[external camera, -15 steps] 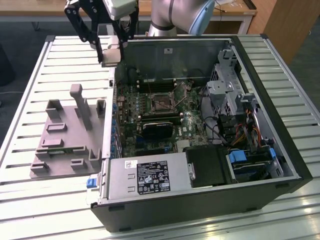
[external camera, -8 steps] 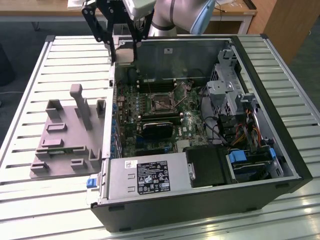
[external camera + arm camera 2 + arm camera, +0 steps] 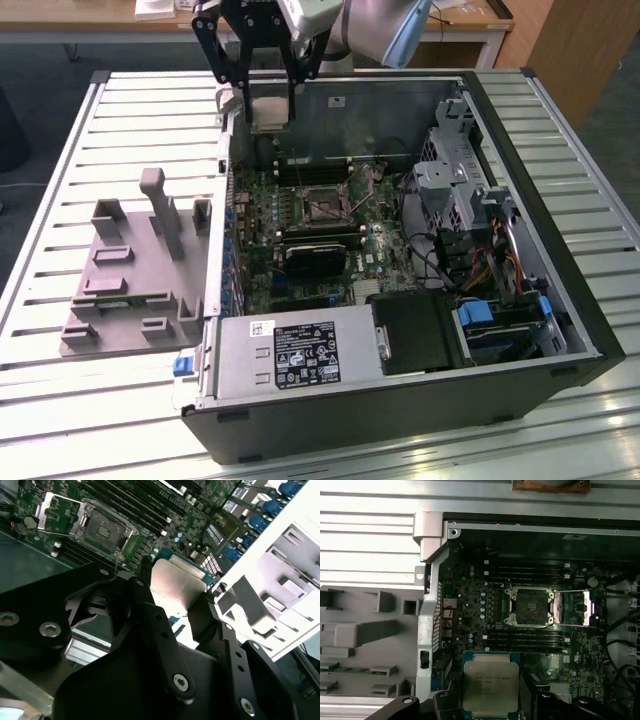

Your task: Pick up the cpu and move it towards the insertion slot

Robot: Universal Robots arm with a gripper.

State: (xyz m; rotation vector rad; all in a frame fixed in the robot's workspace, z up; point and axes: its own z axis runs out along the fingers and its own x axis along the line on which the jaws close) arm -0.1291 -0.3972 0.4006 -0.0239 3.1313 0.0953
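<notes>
Claw (image 3: pixel 270 100) is pinching the cpu (image 3: pixel 268 112) by its edges, one black finger on each side, and holding it up in the air over the far edge of the open computer case (image 3: pixel 560 300), near the case's far corner on the exterior view's left. In the first wrist view the cpu (image 3: pixel 491 686) shows its shiny silver top with the pale rim around it, and it's well apart from the insertion slot (image 3: pixel 531 607), which sits further in on the green motherboard (image 3: pixel 470 605). Same deal in the second wrist view: cpu (image 3: pixel 176 582) clamped between the fingers (image 3: pixel 150 610), slot (image 3: pixel 102 530) off in the distance with its metal frame flipped open. In the exterior view the slot (image 3: pixel 322 203) is about mid-board, between rows of long black memory slots (image 3: pixel 305 161). Case lies on its side on the slatted metal bench (image 3: pixel 120 110), and a grey plastic holder tray (image 3: pixel 130 280) sits just beside the case, toward the bench's edge on the exterior view's left.
</notes>
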